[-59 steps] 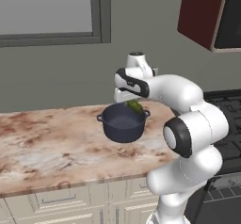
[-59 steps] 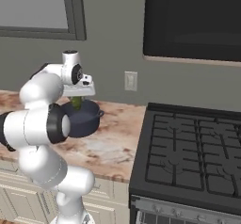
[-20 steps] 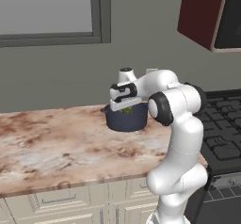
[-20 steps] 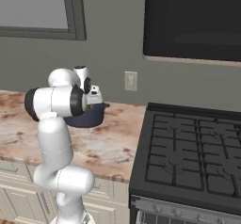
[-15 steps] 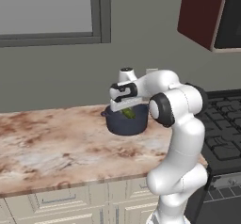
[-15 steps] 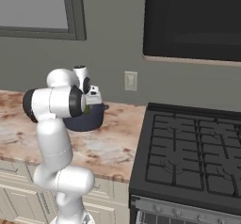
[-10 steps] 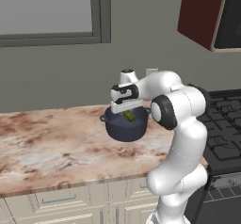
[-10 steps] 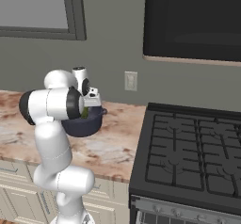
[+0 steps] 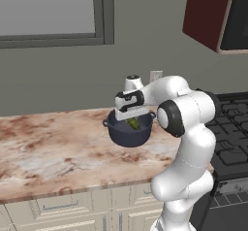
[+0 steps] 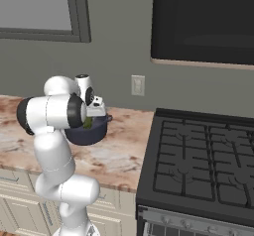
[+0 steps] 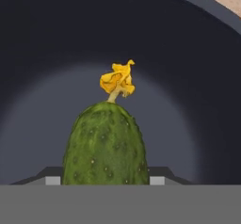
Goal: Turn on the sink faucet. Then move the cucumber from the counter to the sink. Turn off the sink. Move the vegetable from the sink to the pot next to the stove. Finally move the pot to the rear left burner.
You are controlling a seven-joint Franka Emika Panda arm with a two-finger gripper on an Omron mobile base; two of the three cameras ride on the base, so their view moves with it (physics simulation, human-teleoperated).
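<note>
A: Where does the gripper (image 9: 131,122) sit?

B: It hangs over the open mouth of the pot (image 9: 127,134), with its fingers reaching down past the rim. From the left base view the white hand tilts over the pot and green shows beneath it.

A: And what is that green?

B: The cucumber (image 11: 106,145). In the hand view it stands between the two fingertips (image 11: 53,180), its bumpy dark green body filling the gap, with a small yellow withered flower at its far end. Beyond it lie the dark inner wall and floor of the pot.

A: So is the gripper gripping it?

B: The jaws stand about half apart, closed onto the sides of the cucumber. The cucumber's far end points toward the pot's floor; whether it touches the floor cannot be told.

A: Where is the pot on the counter (image 9: 53,147)?

B: Toward the counter's rear edge and near its right end, the end next to the stove (image 10: 208,155). From the right base view the pot (image 10: 92,131) is partly hidden behind the robot's elbow, and a strip of bare counter (image 10: 124,150) lies between it and the stove's left side.

A: Anything else close by?

B: A white wall socket (image 10: 138,85) on the grey wall behind the counter, just above and to the right of the pot.
</note>
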